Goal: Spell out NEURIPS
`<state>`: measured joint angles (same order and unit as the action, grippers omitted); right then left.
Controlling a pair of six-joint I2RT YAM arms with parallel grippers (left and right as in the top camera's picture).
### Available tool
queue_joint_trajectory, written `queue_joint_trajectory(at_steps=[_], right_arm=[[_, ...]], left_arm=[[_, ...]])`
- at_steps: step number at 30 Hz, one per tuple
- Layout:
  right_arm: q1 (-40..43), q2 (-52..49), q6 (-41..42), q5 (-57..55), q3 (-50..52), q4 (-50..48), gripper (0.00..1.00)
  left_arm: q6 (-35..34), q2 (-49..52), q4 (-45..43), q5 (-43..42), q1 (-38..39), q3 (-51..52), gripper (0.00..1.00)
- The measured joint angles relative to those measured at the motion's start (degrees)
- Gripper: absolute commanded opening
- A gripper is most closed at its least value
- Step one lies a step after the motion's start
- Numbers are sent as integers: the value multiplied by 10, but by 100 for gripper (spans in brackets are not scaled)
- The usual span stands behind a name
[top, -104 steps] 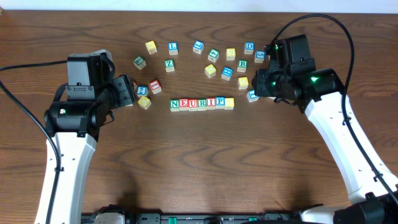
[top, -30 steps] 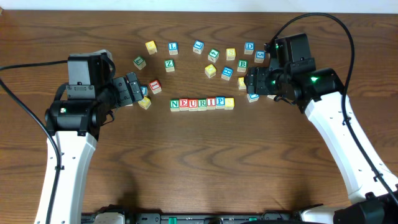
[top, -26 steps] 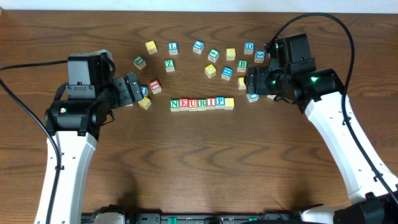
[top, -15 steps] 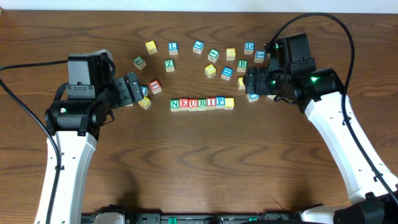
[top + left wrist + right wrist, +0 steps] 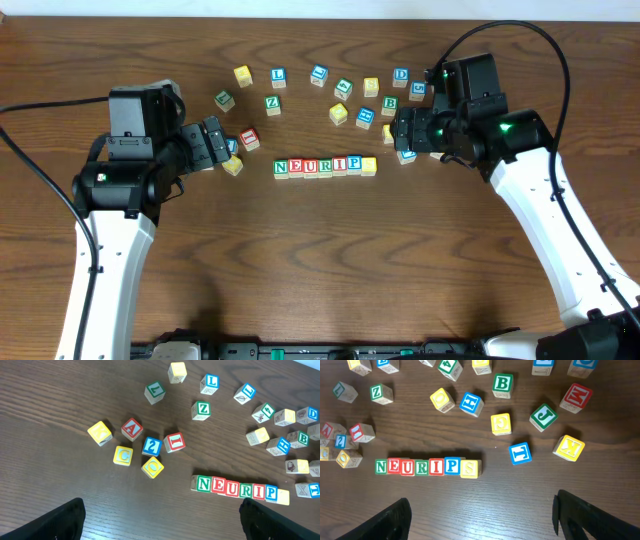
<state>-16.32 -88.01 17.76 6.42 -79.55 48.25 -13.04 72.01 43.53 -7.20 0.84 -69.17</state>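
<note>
From above, your left claw (image 5: 218, 143) hides part of a blue block (image 5: 230, 146), and your right claw (image 5: 400, 130) hides blocks (image 5: 406, 155) too. Left wrist: you see only fingertips (image 5: 62, 521), spread wide, holding nothing. Right wrist: spread wide and empty too; the NEURIPS row (image 5: 428, 467) sits whole on the counter (image 5: 520, 505).

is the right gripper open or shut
Open: on the right gripper, the fingers sit far apart at the right wrist view's lower corners, holding nothing.

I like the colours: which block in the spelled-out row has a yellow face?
The S block at the right end of the row, next to the blue P block; the other six have coloured faces with pale letters.
</note>
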Motion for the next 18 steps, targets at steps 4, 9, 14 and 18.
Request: queue_joint_trajectory(at_steps=[4, 9, 14, 18], right_arm=[[0, 0, 0, 0, 0, 0, 89], [0, 0, 0, 0, 0, 0, 90], [0, 0, 0, 0, 0, 0, 91], [0, 0, 0, 0, 0, 0, 91]], left_arm=[[0, 0, 0, 0, 0, 0, 97], [0, 3, 0, 0, 0, 0, 97], [0, 6, 0, 0, 0, 0, 97], [0, 6, 0, 0, 0, 0, 97]])
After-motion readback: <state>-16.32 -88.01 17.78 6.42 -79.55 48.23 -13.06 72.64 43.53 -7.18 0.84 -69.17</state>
